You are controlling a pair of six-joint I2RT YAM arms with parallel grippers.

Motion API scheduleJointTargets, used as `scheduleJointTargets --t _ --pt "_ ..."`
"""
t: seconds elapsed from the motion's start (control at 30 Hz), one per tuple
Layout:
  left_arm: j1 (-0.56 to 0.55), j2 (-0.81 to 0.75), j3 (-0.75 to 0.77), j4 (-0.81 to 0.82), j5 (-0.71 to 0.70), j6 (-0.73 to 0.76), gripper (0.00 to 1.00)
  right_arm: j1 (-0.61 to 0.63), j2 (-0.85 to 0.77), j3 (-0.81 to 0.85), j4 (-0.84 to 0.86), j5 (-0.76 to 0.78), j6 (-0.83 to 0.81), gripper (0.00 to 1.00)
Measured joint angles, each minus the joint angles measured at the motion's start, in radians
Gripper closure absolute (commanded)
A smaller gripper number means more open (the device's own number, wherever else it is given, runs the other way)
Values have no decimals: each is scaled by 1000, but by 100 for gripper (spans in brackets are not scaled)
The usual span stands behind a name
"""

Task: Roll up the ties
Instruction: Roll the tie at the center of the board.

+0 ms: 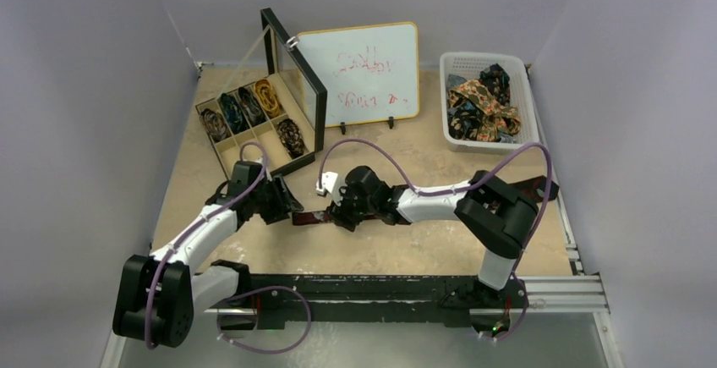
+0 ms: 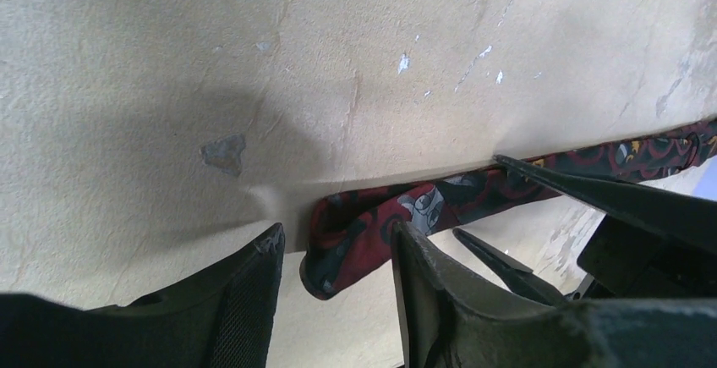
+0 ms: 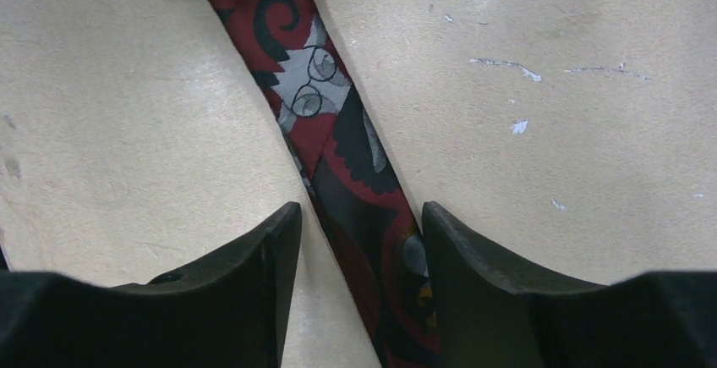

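Tie (image 1: 309,218) on table (image 1: 406,245), front-centre, left gripper (image 1: 287,206) at its left end, right gripper (image 1: 342,216) just right. Box (image 1: 213,146) back-left, rolled ties (image 1: 251,106) inside. Whiteboard (image 1: 359,72) behind centre. Basket (image 1: 486,57) back-right, loose ties (image 1: 482,101) inside.

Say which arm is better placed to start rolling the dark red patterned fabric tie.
Probably left. The left gripper is open around the dark red patterned tie at its folded end; the right gripper straddles it mid-strip.

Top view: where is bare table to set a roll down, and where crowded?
Free: the table between whiteboard, basket and right arm; also the strip before the front rail. Crowded: centre, where left gripper and right gripper straddle the maroon tie.
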Motion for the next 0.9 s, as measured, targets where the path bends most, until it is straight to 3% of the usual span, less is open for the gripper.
scheduleJointTargets --t 0.1,0.3,0.53,0.63,0.77,0.9 --pt "0 -22 6 -18 -12 -7 51 15 0 0 2 27 -18 58" --pt "0 -40 10 -39 -32 -23 51 41 -23 -23 15 68 -19 55" --pt "0 -46 10 -46 -32 -25 48 43 -71 -21 -8 90 23 31" --pt "0 -66 10 -48 -32 -26 46 41 -165 -22 -5 155 93 4" --pt "0 -84 10 -48 -32 -26 43 9 -363 -91 66 288 283 1" --pt "0 -85 10 -48 -28 -26 43 -115 -548 -249 153 307 534 1"
